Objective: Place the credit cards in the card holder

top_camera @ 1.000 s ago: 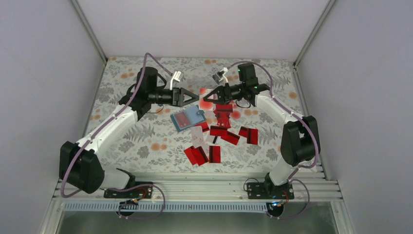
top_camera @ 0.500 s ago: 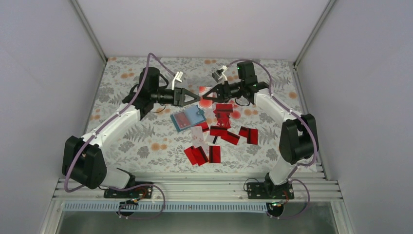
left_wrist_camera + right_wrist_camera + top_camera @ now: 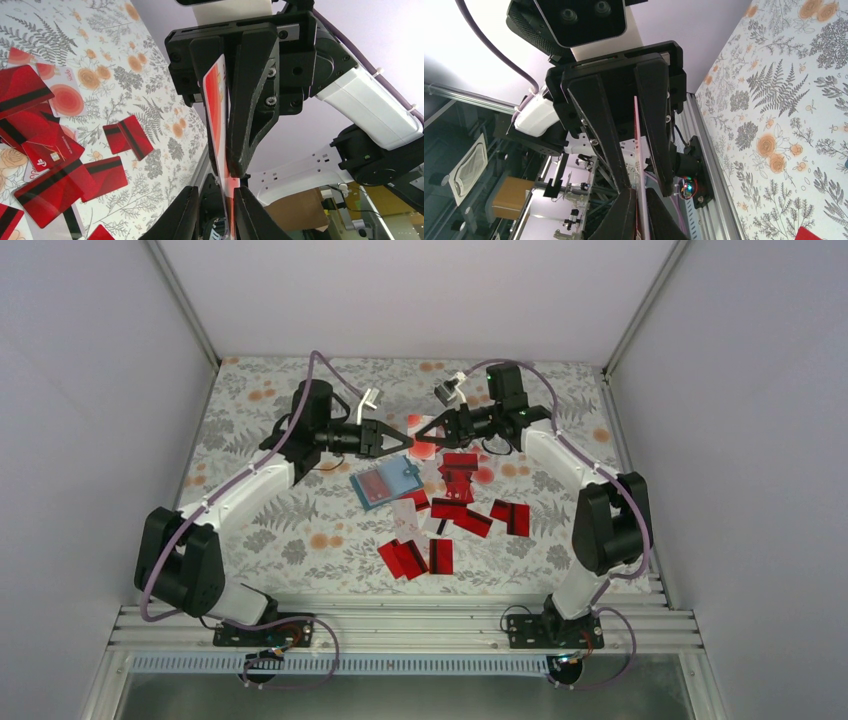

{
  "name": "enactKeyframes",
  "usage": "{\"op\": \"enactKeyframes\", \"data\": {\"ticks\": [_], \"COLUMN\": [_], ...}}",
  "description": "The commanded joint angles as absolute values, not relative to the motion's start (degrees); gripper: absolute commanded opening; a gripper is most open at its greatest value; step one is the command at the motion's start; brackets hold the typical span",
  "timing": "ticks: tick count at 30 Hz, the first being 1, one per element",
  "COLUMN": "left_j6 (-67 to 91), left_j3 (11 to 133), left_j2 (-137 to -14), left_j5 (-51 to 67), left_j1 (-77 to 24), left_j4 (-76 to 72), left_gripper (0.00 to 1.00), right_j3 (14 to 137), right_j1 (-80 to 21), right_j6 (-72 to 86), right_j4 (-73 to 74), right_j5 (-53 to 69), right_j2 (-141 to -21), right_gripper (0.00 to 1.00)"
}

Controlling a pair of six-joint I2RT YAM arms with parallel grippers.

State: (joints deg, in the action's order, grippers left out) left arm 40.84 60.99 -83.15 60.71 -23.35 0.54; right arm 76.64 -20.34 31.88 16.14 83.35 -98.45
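Clamping the fingers (image 3: 621, 217) of the right gripper (image 3: 639, 217) tight on one credit card (image 3: 216, 100), holding it in the air between the arms, offering its free end to the left gripper (image 3: 216, 215); standing the left fingers (image 3: 182, 215) either side of that thin, stiff, glossy red rectangle with a gap showing, not yet gripping; probably handing over to turn the card for sliding into the card holder (image 3: 385, 480), lying flat, teal and soft-looking, on the floral tablecloth (image 3: 300, 520) below, just beside the other credit cards (image 3: 460, 515) scattered red with black stripes
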Motion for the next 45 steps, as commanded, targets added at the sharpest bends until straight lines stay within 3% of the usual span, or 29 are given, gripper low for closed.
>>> {"op": "enactKeyframes", "data": {"ticks": [1, 16, 22, 26, 30, 32, 37, 40, 45], "left_j6": [41.8, 46.8, 49.2, 49.2, 48.9, 48.1, 42.9, 40.2, 35.9], "left_j3": [60.2, 57.9, 57.0, 56.4, 55.8, 55.6, 55.2, 53.5, 49.6], "left_j2": [-83.6, -84.2, -84.2, -83.7, -82.9, -82.4, -79.3, -77.1, -76.7], "left_j5": [62.2, 63.4, 63.5, 63.2, 62.5, 61.9, 58.3, 54.7, 49.3], "left_j1": [-23.4, -23.5, -23.5, -23.4, -23.5, -23.3, -22.1, -20.3, -17.8], "left_j4": [-2.6, -8.7, -11.0, -11.2, -10.7, -9.2, -0.3, 5.9, 15.4], "left_gripper": [0.19, 0.15, 0.18, 0.03, 0.02, 0.02, 0.02, 0.02, 0.02], "right_j3": [78.9, 79.2, 79.0, 79.0, 78.7, 78.8, 80.8, 79.1, 77.2], "right_j1": [-20.7, -21.4, -21.9, -22.1, -22.1, -22.1, -20.9, -19.5, -19.1], "right_j6": [32.0, 31.8, 31.7, 31.8, 31.9, 30.8, 24.4, 23.5, 24.5], "right_j4": [16.7, 16.7, 16.6, 16.6, 16.7, 17.9, 27.2, 28.2, 29.0], "right_j5": [84.6, 84.0, 83.5, 83.2, 82.7, 82.1, 76.6, 71.8, 60.8], "right_j2": [-99.2, -99.5, -99.3, -99.3, -99.0, -98.9, -99.2, -98.6, -100.3], "right_gripper": [0.04, 0.04, 0.04, 0.04, 0.04, 0.15, 0.71, 0.79, 0.8]}}
